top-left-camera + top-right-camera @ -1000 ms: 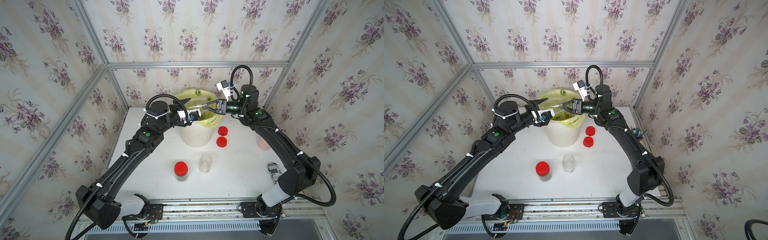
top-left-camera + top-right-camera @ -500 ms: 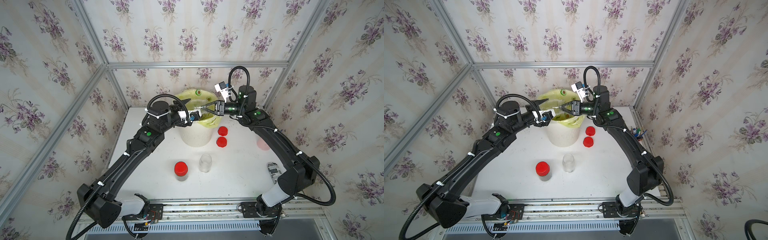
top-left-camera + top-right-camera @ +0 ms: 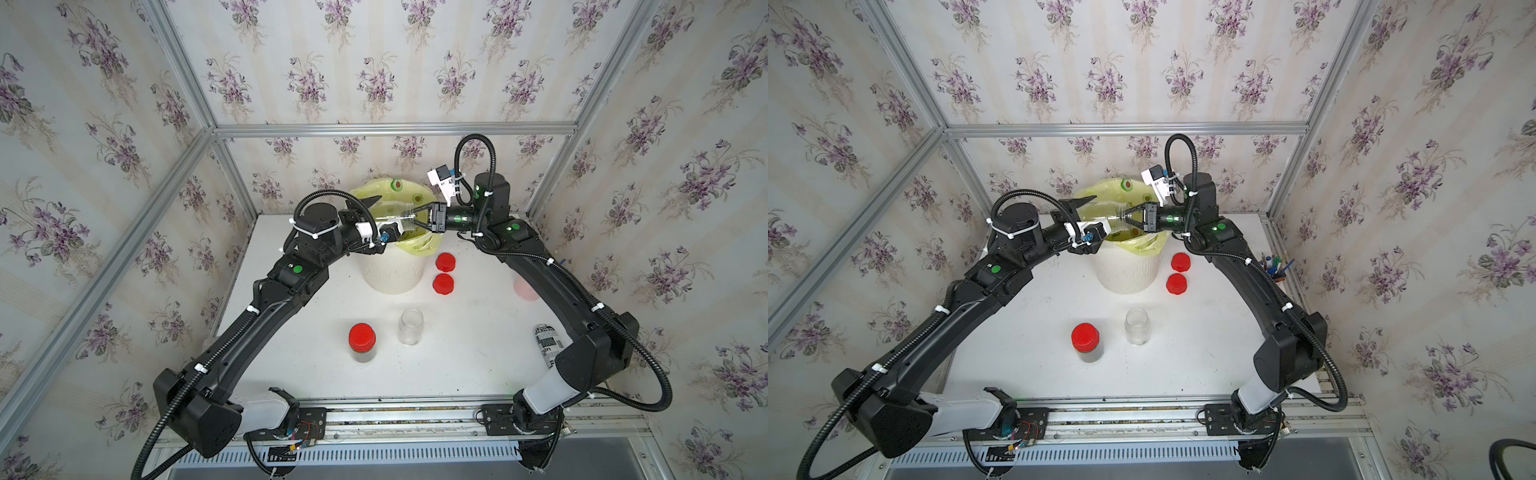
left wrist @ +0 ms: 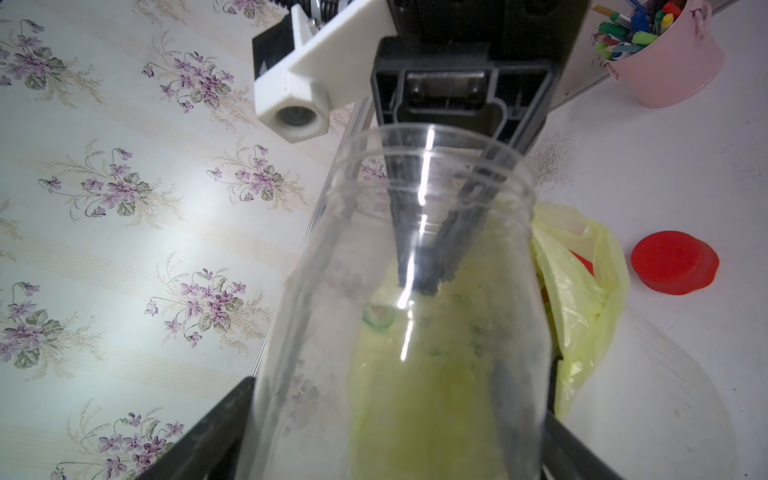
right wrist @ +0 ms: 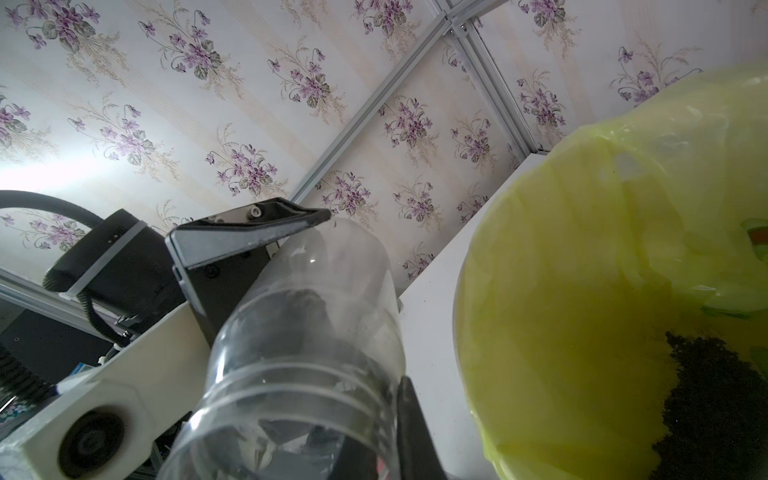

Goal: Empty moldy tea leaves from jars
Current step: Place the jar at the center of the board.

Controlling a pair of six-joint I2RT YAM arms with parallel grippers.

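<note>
Jars: you have one clear jar (image 3: 397, 215) lying sideways over the bin (image 3: 390, 276), caught between both arms.
Your right gripper (image 3: 417, 216) is pinched tight on its mouth rim; your left gripper (image 3: 381, 216) has its jaws spread either side of the base. Moldy tea leaves (image 5: 727, 395) sit heaped in the yellow bag (image 5: 582, 249) (none show in the red-capped jar (image 3: 362, 343) on the table (image 3: 478, 353)). An uncapped jar (image 3: 410, 326) stands beside that one, and two red caps (image 3: 445, 262) lie near the bin.

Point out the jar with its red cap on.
The capped jar at the front. The empty jar beside it has no cap, and the held jar over the bin is uncapped.
</note>
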